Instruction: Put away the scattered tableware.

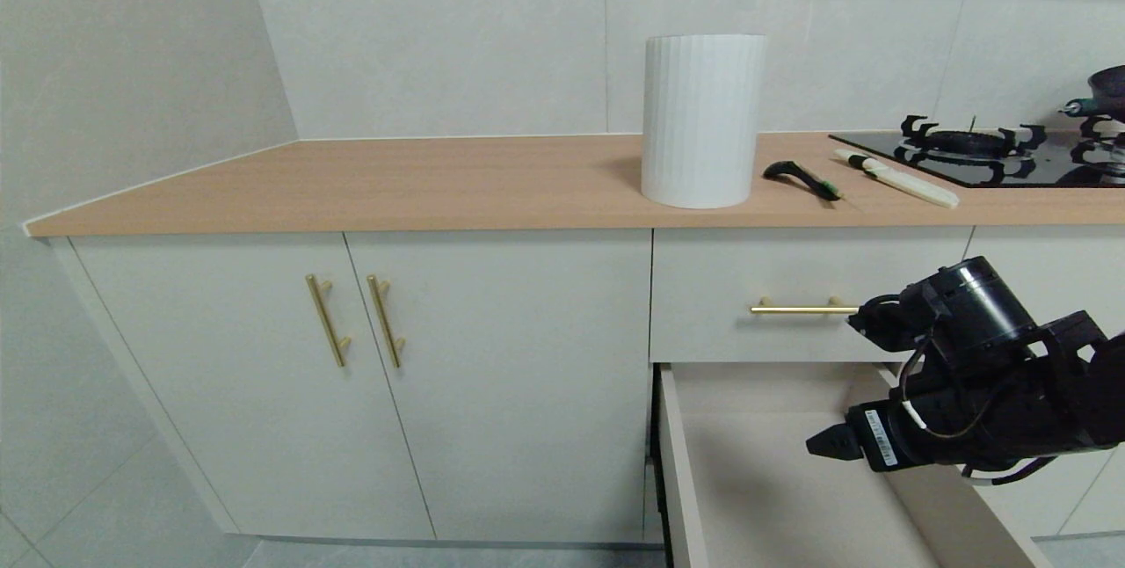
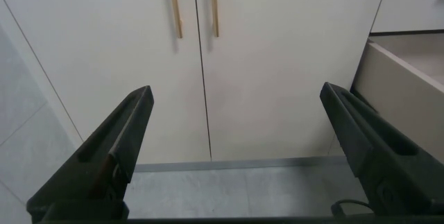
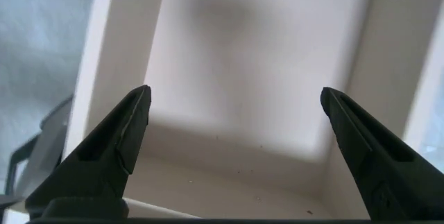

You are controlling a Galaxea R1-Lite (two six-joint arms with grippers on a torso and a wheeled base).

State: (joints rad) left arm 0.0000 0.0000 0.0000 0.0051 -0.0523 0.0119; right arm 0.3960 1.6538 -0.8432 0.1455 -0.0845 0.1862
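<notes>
Right gripper (image 3: 234, 99), fingers spread and empty, hangs over the open drawer (image 1: 678, 462). Peeler (image 1: 800, 177) and knife (image 1: 896, 178) lie on the counter (image 1: 439, 181) above the drawer, up and away from this gripper, with both long axes slanting across the counter's front edge. Left gripper (image 2: 236, 96), likewise spread, faces the cabinet doors (image 2: 277, 57) beside the drawer. The right arm is judged the nearer.

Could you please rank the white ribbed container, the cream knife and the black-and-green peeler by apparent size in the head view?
Largest: white ribbed cylindrical container
Next: cream knife
Smallest: black-and-green peeler
All stand close together, so the order is sure.
</notes>
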